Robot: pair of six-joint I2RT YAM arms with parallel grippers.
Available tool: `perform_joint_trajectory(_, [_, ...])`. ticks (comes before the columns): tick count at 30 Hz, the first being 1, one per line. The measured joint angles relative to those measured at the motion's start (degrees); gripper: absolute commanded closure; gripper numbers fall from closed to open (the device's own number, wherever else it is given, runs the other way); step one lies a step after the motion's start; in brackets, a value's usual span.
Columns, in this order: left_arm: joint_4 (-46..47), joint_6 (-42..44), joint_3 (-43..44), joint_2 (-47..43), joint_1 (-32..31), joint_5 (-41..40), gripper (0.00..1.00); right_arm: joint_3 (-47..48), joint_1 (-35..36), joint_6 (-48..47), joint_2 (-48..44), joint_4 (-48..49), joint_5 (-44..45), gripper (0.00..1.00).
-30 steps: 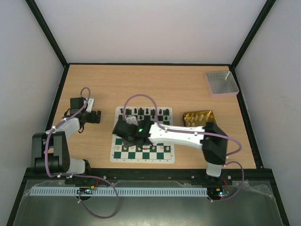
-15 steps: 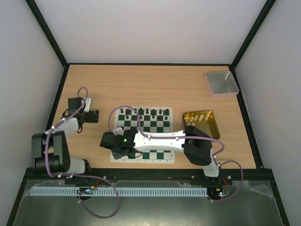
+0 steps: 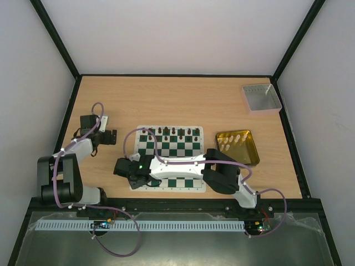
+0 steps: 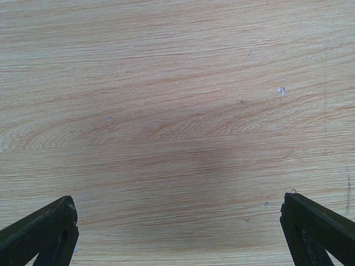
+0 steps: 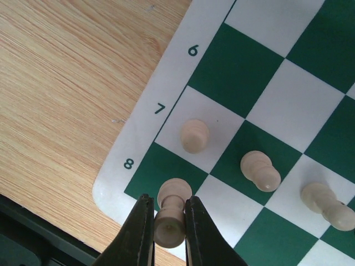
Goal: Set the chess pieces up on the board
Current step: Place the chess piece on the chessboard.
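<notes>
Two black fingers of the right gripper (image 5: 168,206) are pinched tight on a cream wooden chess piece (image 5: 171,213). They hold it over the green corner square beside the printed 8 on the green-and-white checked board mat (image 5: 171,77) (whether its base touches the mat cannot be told). In the top view this is the board's near left corner. Three more cream pieces stand close by, one (image 5: 194,134) on the white square beside the 7. A row of dark brown pieces (image 3: 172,131) lines the far edge. The left gripper (image 4: 180,238) hangs with its jaws spread wide and holds nothing, above the bare light wooden table (image 4: 177,111), well left of the board. A gold metal tin (image 3: 244,160) to the board's right holds further cream pieces.
</notes>
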Motion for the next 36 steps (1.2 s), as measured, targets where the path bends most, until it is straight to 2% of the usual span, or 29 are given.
perform_joint_trajectory(26, [-0.02,0.02,0.0,0.24,0.0,0.46,0.01,0.26,-0.37,-1.27,2.34,1.81,-2.62,0.95])
perform_joint_trajectory(36, [-0.02,0.02,0.0,0.24,0.0,0.85,0.01,0.26,-0.5,-1.53,2.67,1.95,-3.1,0.85])
